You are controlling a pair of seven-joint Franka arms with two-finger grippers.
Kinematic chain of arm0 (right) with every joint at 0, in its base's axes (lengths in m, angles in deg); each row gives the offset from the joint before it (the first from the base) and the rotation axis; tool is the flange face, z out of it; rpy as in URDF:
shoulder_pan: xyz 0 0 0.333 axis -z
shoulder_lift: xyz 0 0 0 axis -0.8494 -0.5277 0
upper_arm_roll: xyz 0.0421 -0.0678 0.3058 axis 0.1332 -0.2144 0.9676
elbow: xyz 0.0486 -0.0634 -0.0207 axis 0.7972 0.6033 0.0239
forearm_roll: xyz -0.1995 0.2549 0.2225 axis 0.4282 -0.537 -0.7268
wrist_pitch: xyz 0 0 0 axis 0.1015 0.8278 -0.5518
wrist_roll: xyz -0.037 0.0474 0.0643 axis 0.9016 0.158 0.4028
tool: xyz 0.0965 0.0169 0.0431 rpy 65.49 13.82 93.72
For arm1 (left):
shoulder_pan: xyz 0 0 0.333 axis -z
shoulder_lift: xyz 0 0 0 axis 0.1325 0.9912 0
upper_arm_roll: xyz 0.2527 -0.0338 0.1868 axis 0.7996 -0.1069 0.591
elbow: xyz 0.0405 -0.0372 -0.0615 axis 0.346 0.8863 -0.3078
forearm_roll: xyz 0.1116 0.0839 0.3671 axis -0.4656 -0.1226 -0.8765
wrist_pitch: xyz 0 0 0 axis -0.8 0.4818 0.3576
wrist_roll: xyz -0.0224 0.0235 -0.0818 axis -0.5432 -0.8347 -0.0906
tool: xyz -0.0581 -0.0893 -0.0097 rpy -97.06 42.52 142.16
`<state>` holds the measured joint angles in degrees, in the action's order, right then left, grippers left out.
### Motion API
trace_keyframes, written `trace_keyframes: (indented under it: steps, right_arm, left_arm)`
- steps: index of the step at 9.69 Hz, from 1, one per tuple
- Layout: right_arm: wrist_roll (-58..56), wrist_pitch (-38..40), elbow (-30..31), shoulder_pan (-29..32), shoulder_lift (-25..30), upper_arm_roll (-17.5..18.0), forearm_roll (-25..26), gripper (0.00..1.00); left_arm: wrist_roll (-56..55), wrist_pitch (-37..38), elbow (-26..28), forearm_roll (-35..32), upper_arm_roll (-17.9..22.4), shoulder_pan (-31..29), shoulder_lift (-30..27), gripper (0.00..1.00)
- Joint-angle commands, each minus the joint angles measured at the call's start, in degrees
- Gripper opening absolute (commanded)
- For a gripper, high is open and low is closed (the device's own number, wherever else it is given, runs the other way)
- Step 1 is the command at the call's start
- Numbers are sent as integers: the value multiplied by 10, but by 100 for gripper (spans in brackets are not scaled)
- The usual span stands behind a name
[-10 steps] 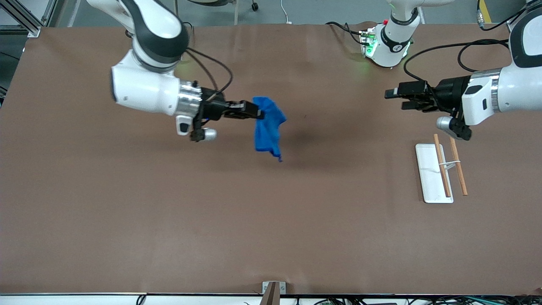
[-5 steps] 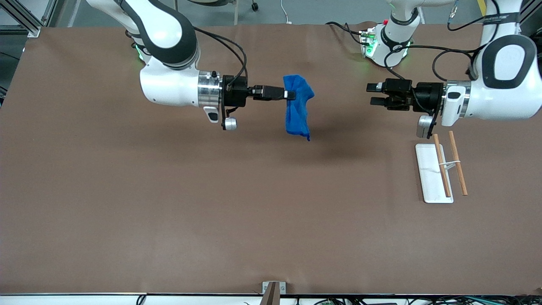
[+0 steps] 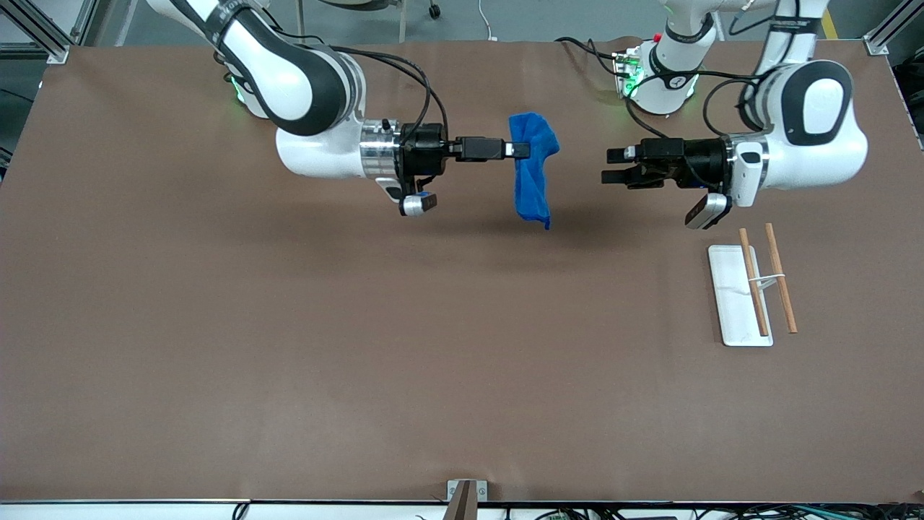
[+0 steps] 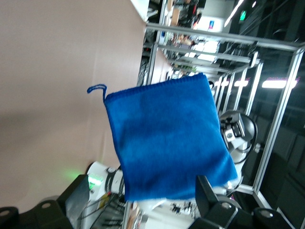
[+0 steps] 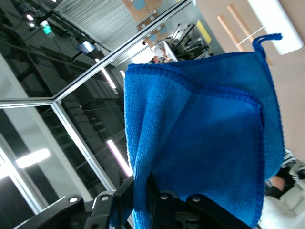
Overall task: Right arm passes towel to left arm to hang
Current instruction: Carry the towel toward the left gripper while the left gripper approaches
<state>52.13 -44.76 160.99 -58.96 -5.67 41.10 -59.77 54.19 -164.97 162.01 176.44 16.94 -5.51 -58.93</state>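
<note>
Right pincer (image 3: 521,150) pinching towel (image 3: 531,172) by top edge, held in air over worktop (image 3: 289,347) midway between arm bases; towel hangs flat, loop at lower corner; left pincer (image 3: 612,166) level with towel, fingers spread, aimed at it, gap between; white tray (image 3: 733,300) with two wooden sticks (image 3: 753,283) toward left arm's end.

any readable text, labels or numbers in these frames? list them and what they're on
None can be read.
Upper links of both arms in the front view carry small lettering: too small to read.
The towel, right gripper, left gripper and white rack base show no text.
</note>
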Motion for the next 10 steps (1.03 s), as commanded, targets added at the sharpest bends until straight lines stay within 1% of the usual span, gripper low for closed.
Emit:
trace_keyframes:
  steps: [1, 2, 3, 5, 7, 8, 9, 10]
  right_arm:
    - [-67, -1, -25, -8, -36, 14, -50, 0]
    - [-70, -1, -25, -8, -36, 14, -52, 0]
    - [-70, -1, -25, -8, -36, 14, -52, 0]
    - [-71, -1, -25, -8, -36, 14, -52, 0]
    - [-71, -1, -25, -9, -36, 14, -52, 0]
    - [-73, -1, -25, -9, -36, 14, -52, 0]
    - [-73, -1, -25, -9, -36, 14, -53, 0]
    - [-73, -2, -25, -9, -36, 14, -53, 0]
  left_arm:
    - [44, -86, 37, 78, -58, 3, 1, 97]
    - [52, -102, 39, 120, -72, 3, 4, 97]
    - [55, -104, 40, 135, -73, 3, 4, 97]
    - [73, -107, 45, 138, -78, 3, 5, 96]
    - [84, -107, 45, 149, -80, 4, 21, 95]
    - [85, -107, 45, 170, -88, 3, 25, 95]
    - [85, -107, 44, 201, -90, 3, 30, 95]
    - [85, -107, 44, 219, -90, 3, 31, 95]
